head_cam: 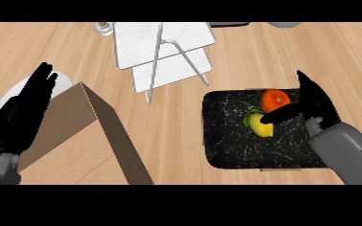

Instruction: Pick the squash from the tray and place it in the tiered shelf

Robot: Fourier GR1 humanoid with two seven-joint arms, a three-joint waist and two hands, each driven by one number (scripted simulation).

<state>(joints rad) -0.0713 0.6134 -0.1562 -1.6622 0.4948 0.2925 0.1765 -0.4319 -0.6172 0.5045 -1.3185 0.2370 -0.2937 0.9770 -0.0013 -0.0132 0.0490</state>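
Squash (262,127) on tray (226,148) | right robot hand (314,103) thumb touching it

a kitchen, by what lies about. the surface (268,62) is a light wood-grain top, like a counter, running across the whole view. at twelve o'clock stands a white tiered shelf (164,48) on thin metal legs, the kind used for kitchen storage. at four o'clock a black speckled tray (233,143) lies flat on the wood and carries food: a yellow squash (261,126) with green at its stem, and just beside it, towards one o'clock, a round orange-red fruit (274,98). at eight o'clock a brown cardboard box (78,134) stands open.
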